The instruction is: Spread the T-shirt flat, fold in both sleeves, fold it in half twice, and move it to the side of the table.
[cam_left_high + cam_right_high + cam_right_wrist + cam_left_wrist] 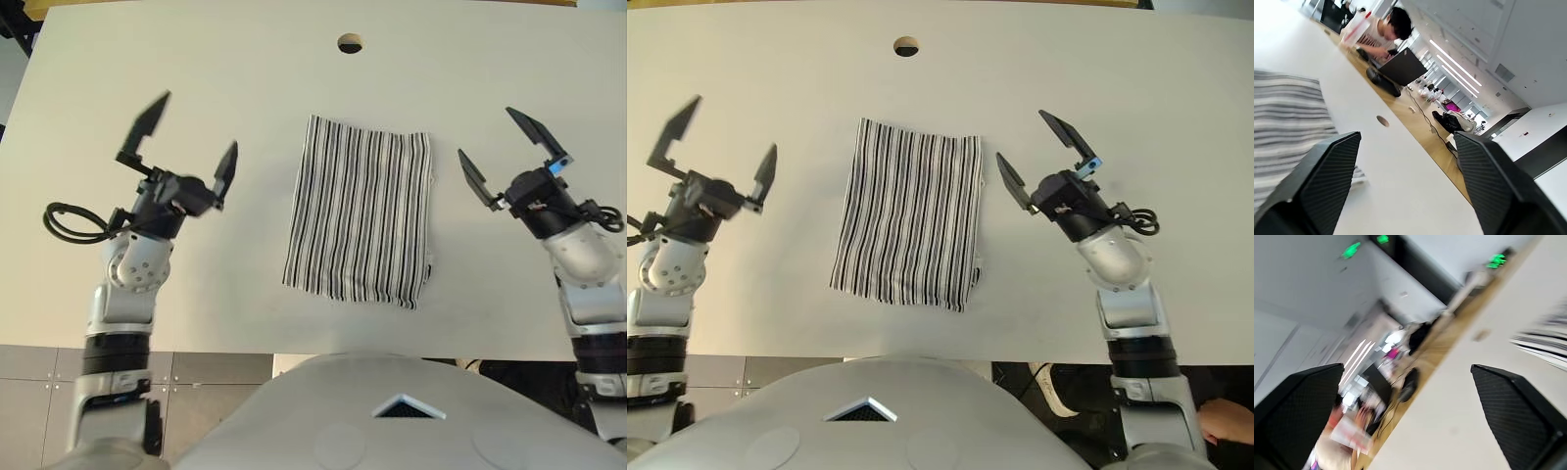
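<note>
One folded T-shirt (pixel 361 211) is lying in the middle of the tabletop (pixel 196 59). Left pincer (pixel 196 122) is hanging wide open and right pincer (pixel 485 132) part open beside it.

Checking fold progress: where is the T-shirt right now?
In the left eye view the folded T-shirt lies centred on the table, between the left gripper and right gripper, touching neither, nearer the robot than the round hole.

Round cable hole (pixel 350 43); open laptop (pixel 1400 66) on wooden desk (pixel 1426 138).
</note>
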